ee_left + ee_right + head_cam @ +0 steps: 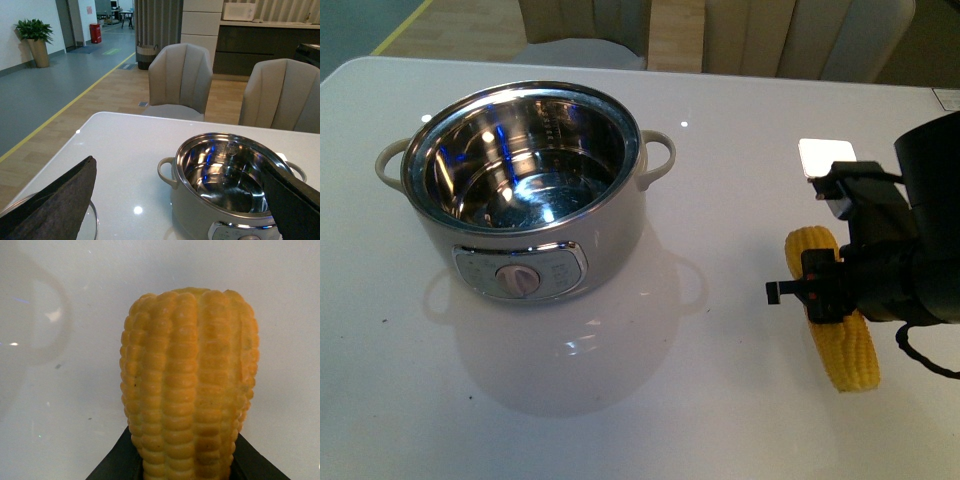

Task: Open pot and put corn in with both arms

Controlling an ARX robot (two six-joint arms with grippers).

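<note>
The white table (720, 400) is taken up mostly by the pot (610, 238), which is stood uncovered and well off to the left of the right gripper (820, 290). The corn (845, 350) is held just off the table and is clamped at about mid-length between that gripper's black fingers, which are pressed against its sides. The left gripper (177, 165) is spread wide with nothing held, and the pot is seen just ahead of it.

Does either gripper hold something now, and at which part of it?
The right gripper clasps the corn around its middle. The left gripper is open and empty.
</note>
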